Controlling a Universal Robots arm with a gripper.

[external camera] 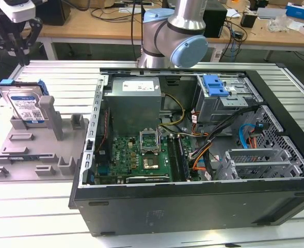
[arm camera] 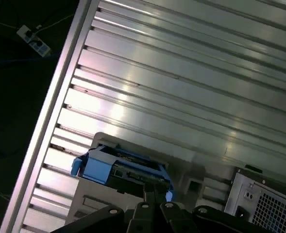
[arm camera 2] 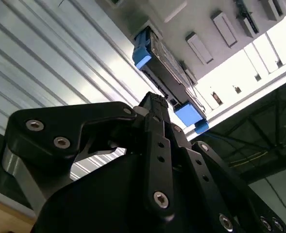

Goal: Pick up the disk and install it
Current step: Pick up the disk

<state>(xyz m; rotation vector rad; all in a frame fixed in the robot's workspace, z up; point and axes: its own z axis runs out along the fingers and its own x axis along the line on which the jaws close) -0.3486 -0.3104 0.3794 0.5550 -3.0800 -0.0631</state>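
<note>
Nearest you: open black metal computer case (external camera: pixel 193 209), green board inside. Arm (external camera: pixel 178 36) reaches toward the ribbed aluminium table's (external camera: pixel 33 209) far corner at the exterior view's left. Gripper (external camera: pixel 21 60) hangs vertical, closed and empty, above the disk (external camera: pixel 25 106), which stands on edge in a grey plastic holder (external camera: pixel 53 150), silver with a blue frame.
</note>
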